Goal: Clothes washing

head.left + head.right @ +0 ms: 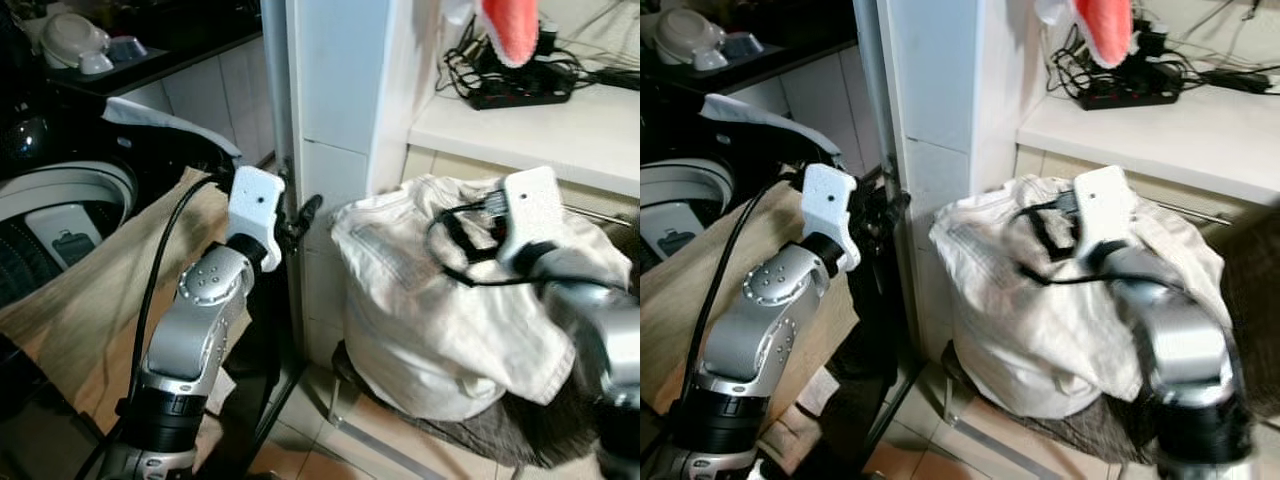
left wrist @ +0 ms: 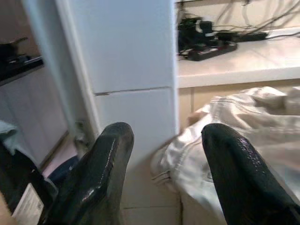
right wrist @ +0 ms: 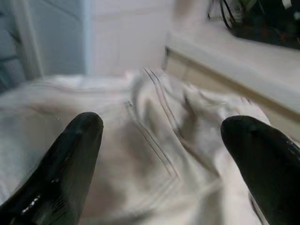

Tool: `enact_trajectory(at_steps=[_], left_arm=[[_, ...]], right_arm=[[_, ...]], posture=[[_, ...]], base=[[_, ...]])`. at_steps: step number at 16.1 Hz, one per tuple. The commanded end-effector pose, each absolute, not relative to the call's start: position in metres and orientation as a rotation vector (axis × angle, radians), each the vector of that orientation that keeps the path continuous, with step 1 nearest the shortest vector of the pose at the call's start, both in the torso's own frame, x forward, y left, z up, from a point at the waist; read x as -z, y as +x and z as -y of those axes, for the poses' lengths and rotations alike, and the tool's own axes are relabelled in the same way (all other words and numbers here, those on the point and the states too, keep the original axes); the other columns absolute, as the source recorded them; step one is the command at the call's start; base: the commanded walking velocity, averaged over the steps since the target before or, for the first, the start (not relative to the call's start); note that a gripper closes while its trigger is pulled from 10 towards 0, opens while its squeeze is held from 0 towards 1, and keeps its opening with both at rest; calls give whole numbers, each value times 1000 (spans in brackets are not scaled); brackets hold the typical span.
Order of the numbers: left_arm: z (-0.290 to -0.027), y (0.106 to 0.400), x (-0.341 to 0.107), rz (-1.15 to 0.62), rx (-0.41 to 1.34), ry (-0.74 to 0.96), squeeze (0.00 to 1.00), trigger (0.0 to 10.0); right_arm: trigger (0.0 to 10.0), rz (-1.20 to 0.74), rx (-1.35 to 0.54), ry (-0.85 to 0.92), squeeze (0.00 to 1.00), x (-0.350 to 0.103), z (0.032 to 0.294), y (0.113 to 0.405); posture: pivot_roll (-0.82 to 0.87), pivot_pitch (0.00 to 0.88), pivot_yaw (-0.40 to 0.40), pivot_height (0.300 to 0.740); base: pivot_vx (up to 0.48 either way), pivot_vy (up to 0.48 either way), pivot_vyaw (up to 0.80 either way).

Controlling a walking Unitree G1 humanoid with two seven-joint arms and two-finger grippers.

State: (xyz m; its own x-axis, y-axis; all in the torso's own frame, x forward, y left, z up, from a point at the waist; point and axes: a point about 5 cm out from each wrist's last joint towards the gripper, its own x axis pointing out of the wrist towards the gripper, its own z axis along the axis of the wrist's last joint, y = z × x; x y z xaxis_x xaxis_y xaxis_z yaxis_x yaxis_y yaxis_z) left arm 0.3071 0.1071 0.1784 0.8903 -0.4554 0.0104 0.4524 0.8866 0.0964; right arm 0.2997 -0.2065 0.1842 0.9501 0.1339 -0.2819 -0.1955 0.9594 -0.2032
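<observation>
A crumpled white garment (image 1: pixel 420 320) lies heaped on a dark-cushioned chair with metal legs, beside a white pillar (image 1: pixel 340 90). My right gripper (image 3: pixel 161 159) hovers open just over the top of the heap, with the cloth's seams (image 3: pixel 154 136) showing between its fingers and nothing gripped. My left gripper (image 1: pixel 300 215) is raised in front of the pillar, to the left of the heap. It is open and empty, its fingers (image 2: pixel 101 168) pointing toward the pillar and the garment's edge (image 2: pixel 234 122). The washing machine's (image 1: pixel 60 215) open tub is at the far left.
A beige cloth (image 1: pixel 95 290) is draped over the stand beside the washer. A white counter (image 1: pixel 560 125) above the heap carries a black power strip (image 1: pixel 520 88) and tangled cables. A red and white item (image 1: pixel 508 28) hangs at the top. Tiled floor lies below.
</observation>
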Motion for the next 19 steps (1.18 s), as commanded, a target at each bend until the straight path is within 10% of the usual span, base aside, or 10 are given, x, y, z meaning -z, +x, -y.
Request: enact_trajectory(at_steps=[1,13,19], left_arm=[[-105,309,-181,37,493,119,0,10000],[-101,309,-180,23,551,166,0,10000],[-102,306,-185,45,609,171,0,10000]], right_arm=[[10000,-293,-169,-231,1000,-185,212,306],[10000,-448,-125,-228,1000,-182,260,354],[10000,-413,-268,-213,1000,-183,243,380]], posture=[[-69,0,34,740],[-54,0,44,740],[-37,0,45,740]], base=[[0,0,0],[0,0,0],[0,0,0]])
